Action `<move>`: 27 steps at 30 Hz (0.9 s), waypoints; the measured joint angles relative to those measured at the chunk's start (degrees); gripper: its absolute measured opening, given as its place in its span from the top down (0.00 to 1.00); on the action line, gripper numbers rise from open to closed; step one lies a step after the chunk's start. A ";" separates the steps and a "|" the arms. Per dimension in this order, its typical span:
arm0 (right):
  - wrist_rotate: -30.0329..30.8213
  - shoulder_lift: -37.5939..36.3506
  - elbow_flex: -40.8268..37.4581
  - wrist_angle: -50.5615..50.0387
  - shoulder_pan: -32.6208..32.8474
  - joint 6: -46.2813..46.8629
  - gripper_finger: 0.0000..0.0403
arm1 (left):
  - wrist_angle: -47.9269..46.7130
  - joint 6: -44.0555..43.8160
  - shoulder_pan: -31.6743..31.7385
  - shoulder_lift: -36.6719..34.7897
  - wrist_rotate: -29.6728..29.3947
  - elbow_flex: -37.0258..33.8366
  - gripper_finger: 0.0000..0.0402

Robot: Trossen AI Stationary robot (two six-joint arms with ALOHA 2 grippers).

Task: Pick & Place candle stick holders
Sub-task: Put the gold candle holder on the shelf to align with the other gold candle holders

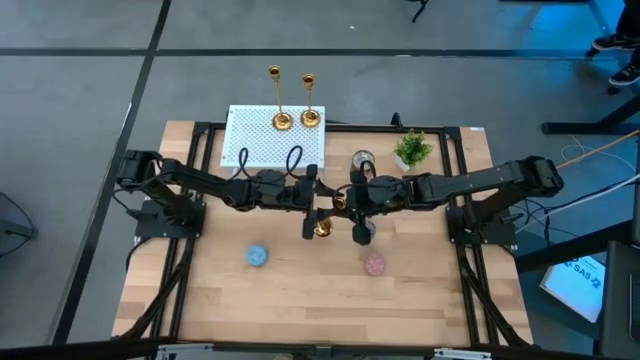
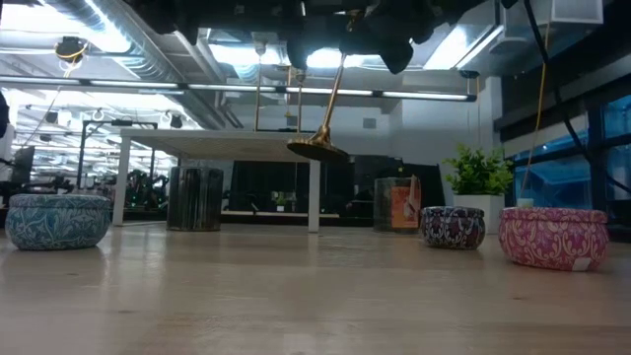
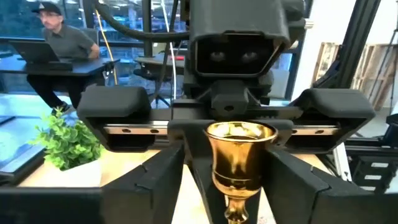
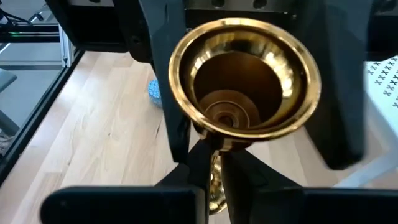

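A gold candlestick (image 2: 330, 104) hangs tilted in the air over the table's middle, between my two grippers. Its cup top (image 4: 242, 81) is up and its round base (image 2: 317, 150) is down. My right gripper (image 4: 214, 163) is shut on its stem. My left gripper (image 3: 230, 163) faces it, open, with a finger on either side of the cup (image 3: 239, 155); I see no touch. Two more gold candlesticks (image 1: 282, 120) (image 1: 310, 117) stand upright on their bases at the far edge of a white perforated board (image 1: 250, 150). My right gripper pinches the stem just below the cup (image 4: 215, 183) between its two fingers. The fingers come from the table's right, slanting down, and lie across the stem. The candlestick is lifted clear and tilted, its base (image 2: 317, 150) lower and toward the table's left.
A blue tin (image 1: 258, 256) and a pink tin (image 1: 375, 263) lie on the near half of the table. A dark patterned tin (image 1: 363, 160) stands near the table's middle, and a potted plant (image 1: 412, 150) at the far right. A person (image 3: 59, 37) sits beyond the table.
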 joint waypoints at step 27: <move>-1.14 -0.03 0.00 2.05 0.11 -4.07 0.71 | -14.53 0.93 0.07 -8.10 -1.84 -0.11 0.76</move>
